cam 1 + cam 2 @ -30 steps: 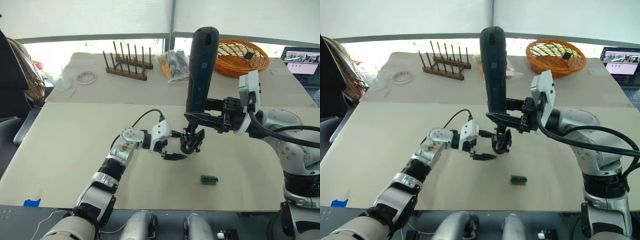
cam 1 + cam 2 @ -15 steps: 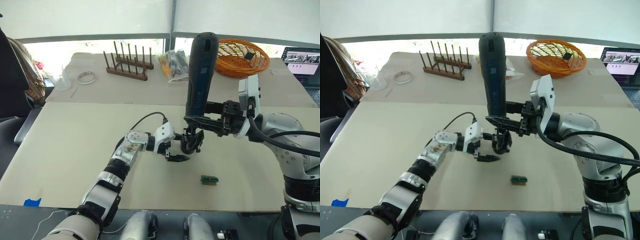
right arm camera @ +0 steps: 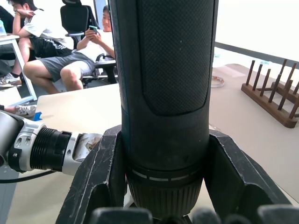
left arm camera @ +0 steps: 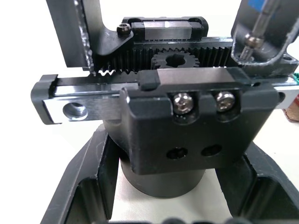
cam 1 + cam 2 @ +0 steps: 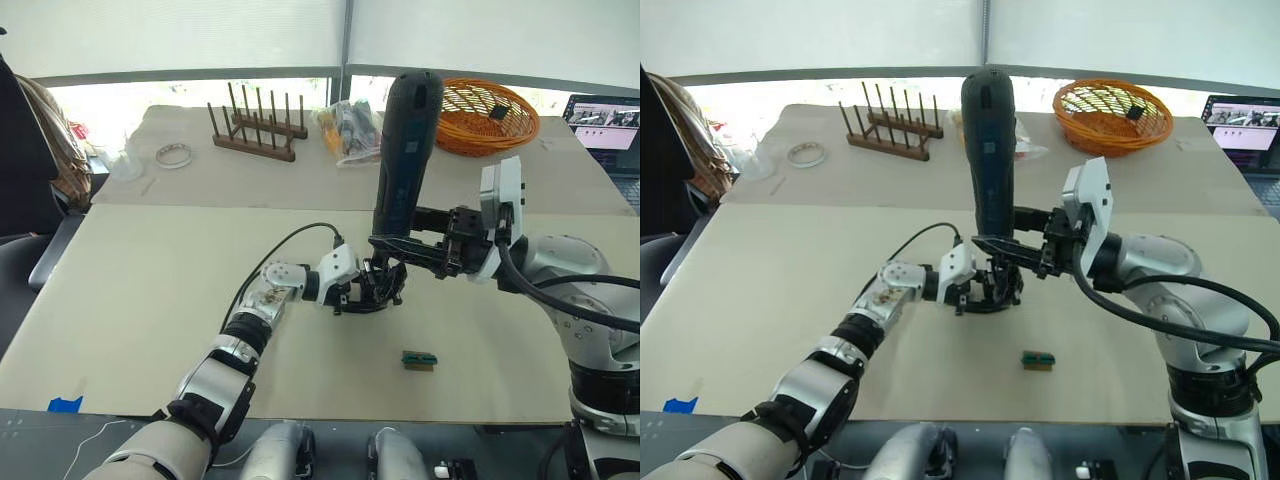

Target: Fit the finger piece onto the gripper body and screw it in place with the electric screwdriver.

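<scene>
Right pincer (image 3: 163, 205) clamped round upright electric screwdriver (image 5: 402, 150) above gripper body (image 4: 196, 126).

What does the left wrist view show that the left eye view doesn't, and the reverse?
Left wrist view: two screw heads and gear teeth on the gripper body. Left eye view: the orange basket, peg rack, green-and-black block, and the right gripper clamping the electric screwdriver. Both: the gripper body with the screwdriver's bit at it.

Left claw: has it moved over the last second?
Yes. The left claw has moved toward the robot's right, closing on the gripper body under the electric screwdriver; the green-and-black block stayed put.
</scene>
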